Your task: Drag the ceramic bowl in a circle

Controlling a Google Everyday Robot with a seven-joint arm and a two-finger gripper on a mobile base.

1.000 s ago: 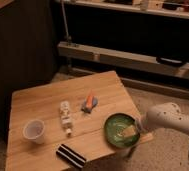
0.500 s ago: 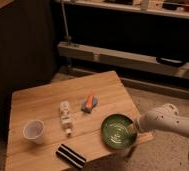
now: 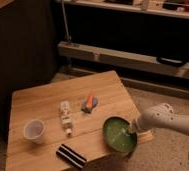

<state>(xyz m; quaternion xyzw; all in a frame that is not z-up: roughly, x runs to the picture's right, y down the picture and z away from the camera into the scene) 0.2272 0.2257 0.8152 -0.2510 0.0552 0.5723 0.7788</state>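
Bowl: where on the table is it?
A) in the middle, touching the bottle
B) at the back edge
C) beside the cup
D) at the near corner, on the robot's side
D: the bowl lies at the near corner of the table, with the gripper on the rim that faces away from the cup, which stands at the opposite side.

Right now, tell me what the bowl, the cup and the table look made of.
The bowl: likely glazed ceramic, glossy dark green with highlights; the gripper sits at its rim, jaws shut on it. The cup: probably thin plastic, translucent white. The table: wood, pale matte planks with visible seams.
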